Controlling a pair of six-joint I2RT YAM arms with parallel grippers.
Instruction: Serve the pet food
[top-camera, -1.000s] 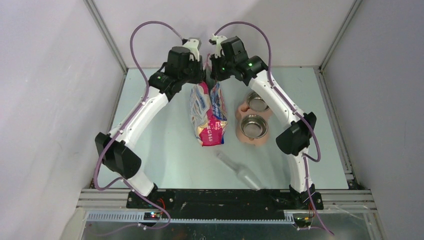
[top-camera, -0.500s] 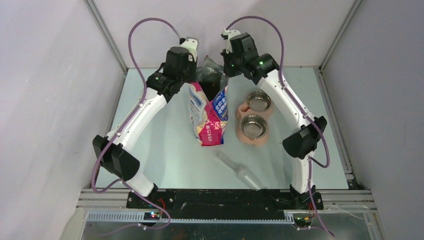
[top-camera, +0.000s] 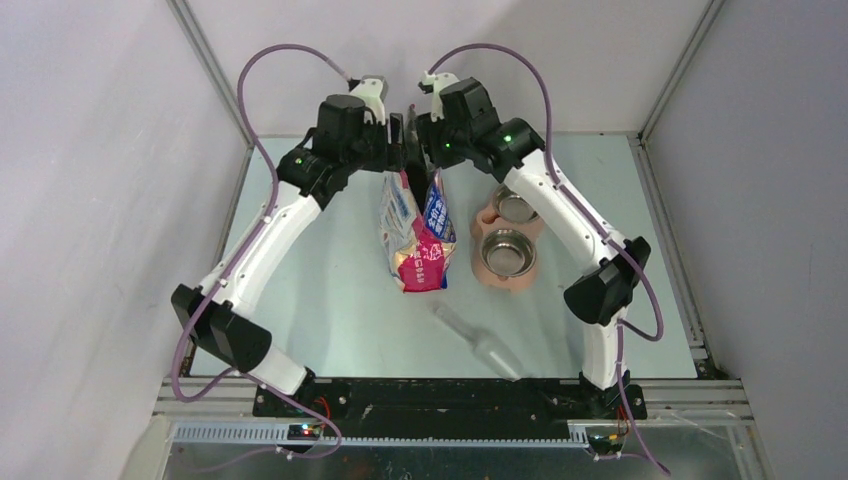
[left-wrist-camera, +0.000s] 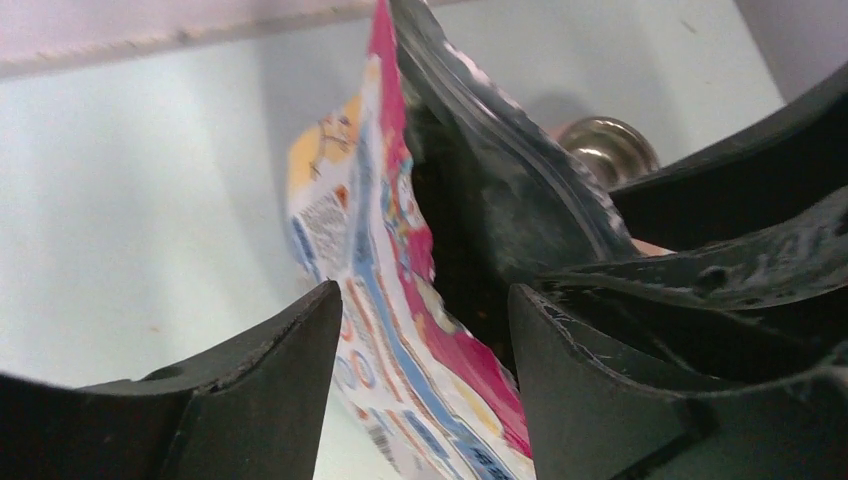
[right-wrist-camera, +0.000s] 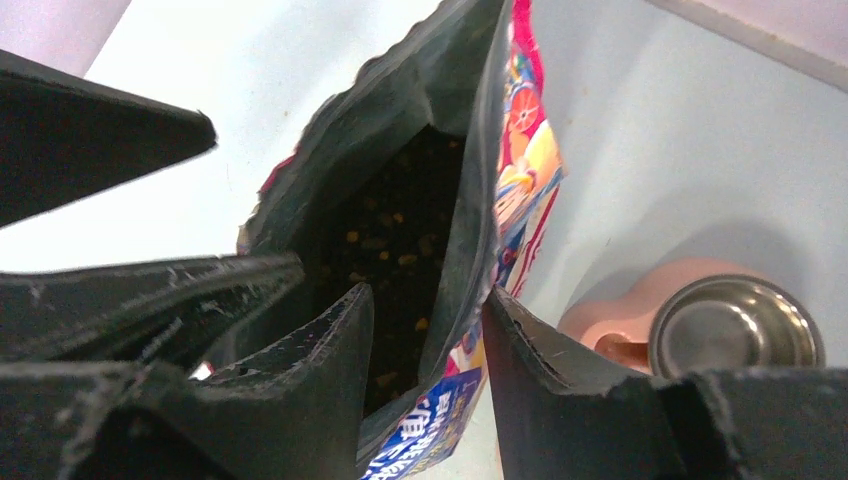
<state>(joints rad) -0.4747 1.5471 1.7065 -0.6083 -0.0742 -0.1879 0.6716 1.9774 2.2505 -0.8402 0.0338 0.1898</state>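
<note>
Right claw (right-wrist-camera: 425, 350) is open around bag (right-wrist-camera: 480, 240) wall; only its camera shows kibble (right-wrist-camera: 385, 250).

Both white-and-black arms are reaching far forward and leaning inward, wrists nearly meeting. The left black two-finger claw (left-wrist-camera: 420, 375) and the right black two-finger claw (right-wrist-camera: 425, 375) are each open, with a thin sheet between their fingers.

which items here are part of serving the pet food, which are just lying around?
In the job:
- pet food, inside the bag
- bag, mouth between the left claw and right claw
- two steel bowls in the pink stand
- clear scoop, likely next

Lying about:
- nothing else visible on the table
</note>
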